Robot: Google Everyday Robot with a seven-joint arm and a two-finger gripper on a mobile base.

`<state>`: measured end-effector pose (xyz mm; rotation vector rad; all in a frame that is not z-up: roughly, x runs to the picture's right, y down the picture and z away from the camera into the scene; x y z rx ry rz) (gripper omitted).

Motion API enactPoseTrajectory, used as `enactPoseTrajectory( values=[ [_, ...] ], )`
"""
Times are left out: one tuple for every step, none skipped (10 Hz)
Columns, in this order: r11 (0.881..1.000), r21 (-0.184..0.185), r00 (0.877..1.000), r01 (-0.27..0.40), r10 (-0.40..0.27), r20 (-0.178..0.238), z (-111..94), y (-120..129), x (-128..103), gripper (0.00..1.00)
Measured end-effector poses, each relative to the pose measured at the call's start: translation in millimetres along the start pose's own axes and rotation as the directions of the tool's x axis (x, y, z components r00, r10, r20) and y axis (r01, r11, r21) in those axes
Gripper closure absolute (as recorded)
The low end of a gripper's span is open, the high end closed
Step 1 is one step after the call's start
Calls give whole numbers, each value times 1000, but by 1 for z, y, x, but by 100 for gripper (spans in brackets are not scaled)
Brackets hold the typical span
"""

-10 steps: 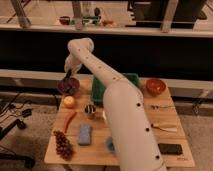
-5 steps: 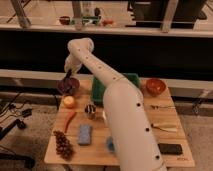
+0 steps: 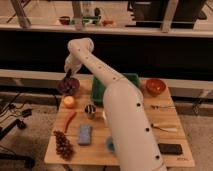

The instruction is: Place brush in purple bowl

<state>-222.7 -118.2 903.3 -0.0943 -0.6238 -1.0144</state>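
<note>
Arm: white, reaches from lower right up and across the table [image 3: 165, 159] to its far left corner.

Table: wooden, carries all items below.

Green bin [image 3: 131, 79]: rear centre, partly behind the arm.

Purple bowl [image 3: 68, 86]: far left corner, directly beneath the gripper; dark inside.

Reddish-orange bowl [image 3: 155, 86]: far right, well apart from the work.

Blue block [image 3: 85, 134], grapes [image 3: 62, 144], carrot-like piece [image 3: 69, 119]: front half; round yellow fruit [image 3: 69, 101]: just in front of the purple bowl; small cup [image 3: 90, 110]: near the middle; none in the way.

Gripper [image 3: 69, 70]: hangs just above the purple bowl's rear rim, pointing down. Whether it pinches anything, I cannot tell.

Brush [image 3: 68, 75]: a thin dark sliver seems to hang below the gripper, long axis near upright, tip toward the bowl; identity uncertain. Judged relation: bowl lies straight below, so release calls for little or no sideways travel.

Change from the earlier frames: none discernible; arm, gripper and bowl hold the same positions.
</note>
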Motion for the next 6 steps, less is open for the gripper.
enactPoseTrajectory(
  values=[
    [1000, 0, 1000, 0, 0, 0, 0, 0, 0, 79],
    [1000, 0, 1000, 0, 0, 0, 0, 0, 0, 70],
    [1000, 0, 1000, 0, 0, 0, 0, 0, 0, 59],
    [1000, 0, 1000, 0, 0, 0, 0, 0, 0, 49],
    [1000, 0, 1000, 0, 0, 0, 0, 0, 0, 39],
    [1000, -1, 1000, 0, 0, 0, 0, 0, 0, 29]
  ],
)
